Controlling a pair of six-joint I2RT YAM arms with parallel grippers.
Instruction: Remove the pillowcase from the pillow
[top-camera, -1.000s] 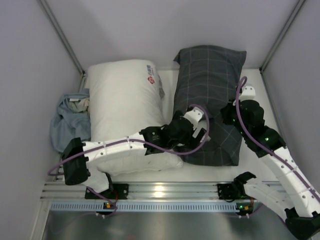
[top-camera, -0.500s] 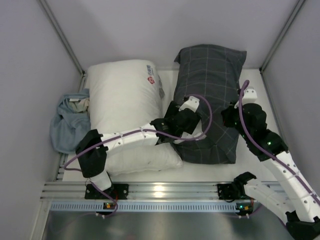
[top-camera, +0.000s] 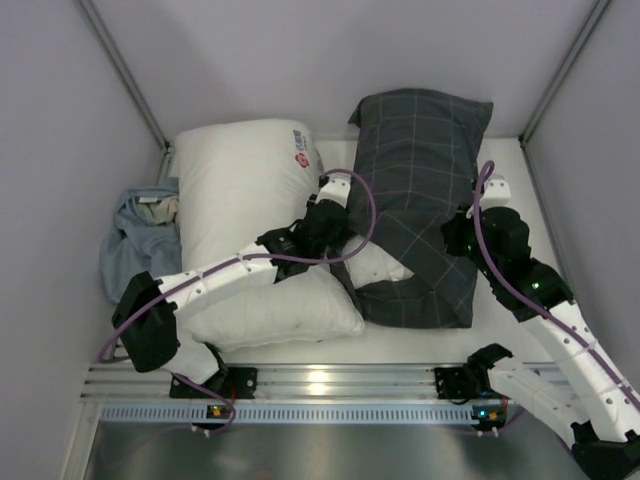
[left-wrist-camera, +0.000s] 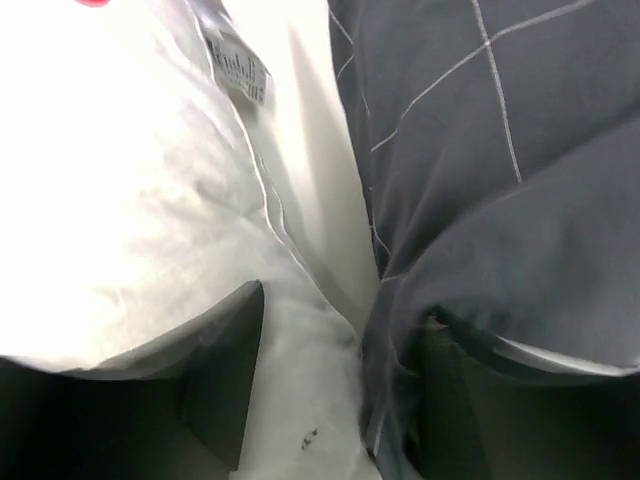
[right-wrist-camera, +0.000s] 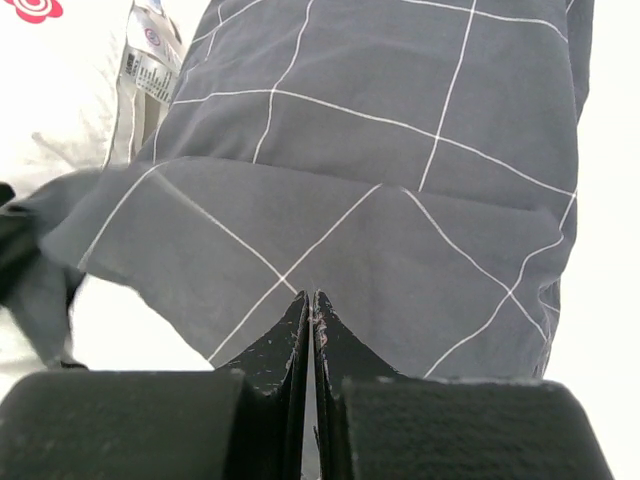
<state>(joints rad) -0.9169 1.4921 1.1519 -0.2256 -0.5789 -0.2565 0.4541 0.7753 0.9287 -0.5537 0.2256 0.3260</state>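
The dark grey-blue checked pillowcase (top-camera: 420, 160) lies at the back right, filling the right wrist view (right-wrist-camera: 400, 170). Its near-left edge is drawn aside, baring the white pillow (top-camera: 380, 262) inside, which shows at the left of the right wrist view (right-wrist-camera: 110, 320). My left gripper (top-camera: 338, 248) sits at that edge. Its jaws stand partway closed (left-wrist-camera: 340, 310). The pillowcase hem (left-wrist-camera: 400, 330) and speckled white cloth lie between them. Whether they pinch is unclear. My right gripper (top-camera: 455, 235) is shut, its tips (right-wrist-camera: 315, 297) over the pillowcase.
A white pillow with a red logo (top-camera: 245, 190) and a printed tag (left-wrist-camera: 240, 65) lies left of the pillowcase. Crumpled light-blue cloth (top-camera: 135, 245) sits at the far left. Grey walls close in on three sides. A metal rail (top-camera: 320, 385) runs along the near edge.
My left gripper has moved back and to the left off the pillowcase's near part, drawing its edge along and baring white pillow; its jaws have narrowed. The right arm has barely moved.
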